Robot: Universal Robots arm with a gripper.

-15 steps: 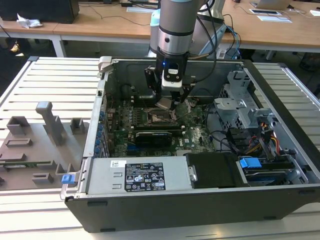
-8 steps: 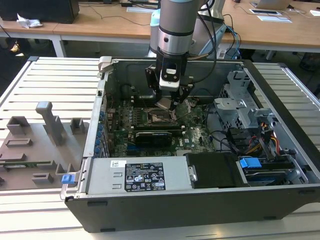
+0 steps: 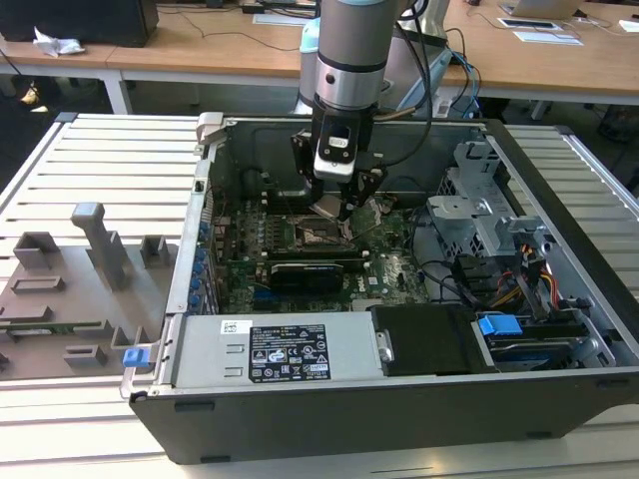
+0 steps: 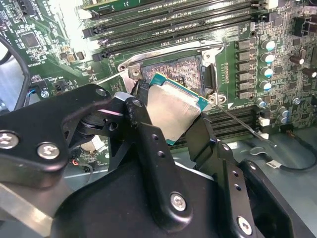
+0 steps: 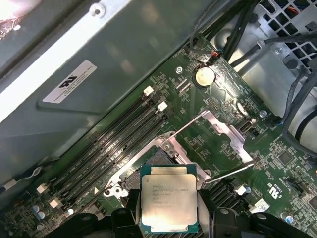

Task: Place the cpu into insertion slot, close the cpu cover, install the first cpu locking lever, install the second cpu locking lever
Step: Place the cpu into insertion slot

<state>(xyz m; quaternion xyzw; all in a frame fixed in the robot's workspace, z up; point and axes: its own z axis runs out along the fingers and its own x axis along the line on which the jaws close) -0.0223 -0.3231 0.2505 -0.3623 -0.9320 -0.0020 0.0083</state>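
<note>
the end effector (image 3: 334, 208) is clenched on the cpu (image 3: 327, 207), reaching down into an open computer case (image 3: 399, 419) that lies on a slatted surface (image 3: 100, 160). in both wrist views two black fingers (image 4: 143, 106) press on opposite edges of the chip, its dull silver top facing up and its green border showing between them (image 5: 168, 201). in the second wrist view the cpu (image 4: 173, 111) sits tilted in the grasp, one corner lower than the rest.

the insertion slot (image 5: 157, 157) lies just beyond the fingertips, its brownish pin field (image 4: 178, 67) uncovered, and the chip overlaps its nearer edge without being seated in it. whether that low corner touches the slot's rim cannot be told.

the cpu cover (image 5: 230, 136) stands swung open to the right of the slot in the exterior view. a thin wire locking lever (image 4: 237, 121) juts out free beside the slot, just off one finger. long black memory slots (image 5: 114, 144) run past the slot, farther from the end effector than the chip.
</note>
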